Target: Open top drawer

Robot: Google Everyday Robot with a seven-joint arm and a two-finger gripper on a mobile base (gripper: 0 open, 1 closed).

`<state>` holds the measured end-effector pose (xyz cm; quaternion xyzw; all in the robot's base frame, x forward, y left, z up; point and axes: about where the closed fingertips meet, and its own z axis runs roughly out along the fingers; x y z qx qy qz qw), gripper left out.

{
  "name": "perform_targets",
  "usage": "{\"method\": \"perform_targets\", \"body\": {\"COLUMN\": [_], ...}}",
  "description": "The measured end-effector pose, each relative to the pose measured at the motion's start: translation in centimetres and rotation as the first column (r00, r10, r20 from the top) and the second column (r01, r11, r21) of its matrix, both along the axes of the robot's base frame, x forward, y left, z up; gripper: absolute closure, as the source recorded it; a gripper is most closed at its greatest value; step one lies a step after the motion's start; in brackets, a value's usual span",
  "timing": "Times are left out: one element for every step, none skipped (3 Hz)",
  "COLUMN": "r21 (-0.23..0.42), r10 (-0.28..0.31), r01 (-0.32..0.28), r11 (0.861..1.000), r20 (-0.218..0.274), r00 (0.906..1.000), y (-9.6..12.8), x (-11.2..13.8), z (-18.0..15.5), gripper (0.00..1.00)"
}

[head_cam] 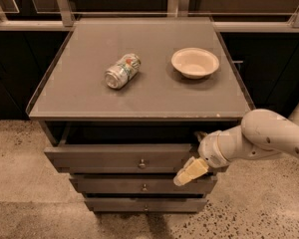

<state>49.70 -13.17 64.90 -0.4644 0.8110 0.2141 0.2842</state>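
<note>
The top drawer point(114, 157) is the widest of three grey-brown drawers under the cabinet top. It stands pulled out a little, with a dark gap above its front panel. Its small round metal knob point(142, 163) sits at the panel's centre. My gripper point(192, 159) is at the right end of the drawer's front panel, on the end of the white arm point(259, 138) that comes in from the right. A cream part of the gripper lies across the front of the panel, angled down to the left.
A can point(122, 70) lies on its side and a cream bowl point(195, 62) stands on the grey cabinet top point(139, 98). Two narrower drawers point(143, 185) sit below, shut. Dark cabinets and a rail run behind. Speckled floor lies around.
</note>
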Motion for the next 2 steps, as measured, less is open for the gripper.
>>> {"method": "perform_targets", "body": {"r21": [-0.038, -0.079], "r10": [0.046, 0.072], "r01": [-0.048, -0.084], "r11": [0.998, 0.993], "r20": [-0.063, -0.136], "r00": [0.9969, 0.9880], "y": [0.1, -0.1], "x": [-2.4, -5.3], "z": [0.2, 1.2], "gripper": [0.00, 0.00]}}
